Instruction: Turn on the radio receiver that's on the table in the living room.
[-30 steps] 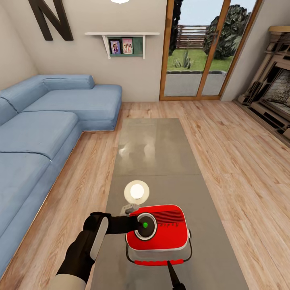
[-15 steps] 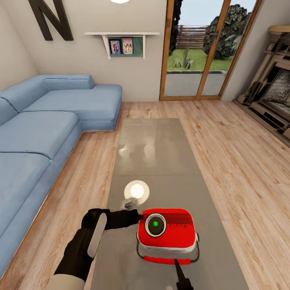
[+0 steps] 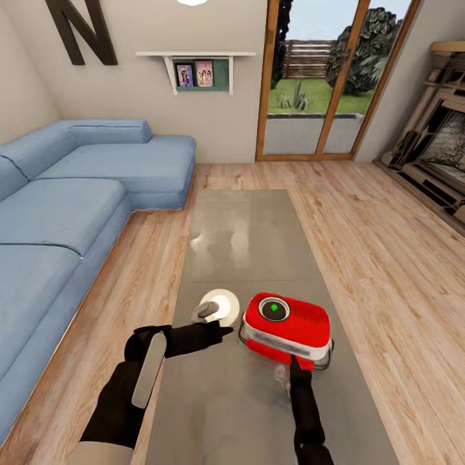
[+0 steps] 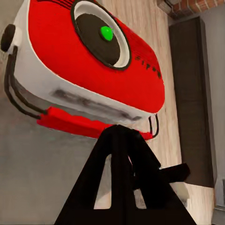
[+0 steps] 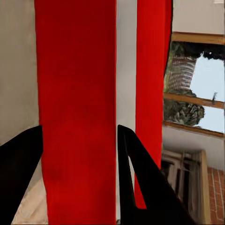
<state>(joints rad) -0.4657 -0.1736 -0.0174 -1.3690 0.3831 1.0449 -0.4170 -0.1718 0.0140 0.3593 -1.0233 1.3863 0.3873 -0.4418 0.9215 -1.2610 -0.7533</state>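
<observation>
The red radio receiver, with a white band and a green light on its round dial, sits tilted on the near half of the glossy grey table. My left gripper is shut just left of it, not touching; in the left wrist view its closed tips point at the radio. My right gripper reaches up against the radio's near side. In the right wrist view its fingers stand apart with a red part of the radio between them.
A round white lamp reflection lies on the table beside the left gripper. The blue L-shaped sofa runs along the left. Wood floor surrounds the table. Glass doors and a fireplace stand beyond.
The radio has slid right and away across the table, its dial now tipped more away from me. The left gripper came off the dial. The right arm has reached forward to the radio.
</observation>
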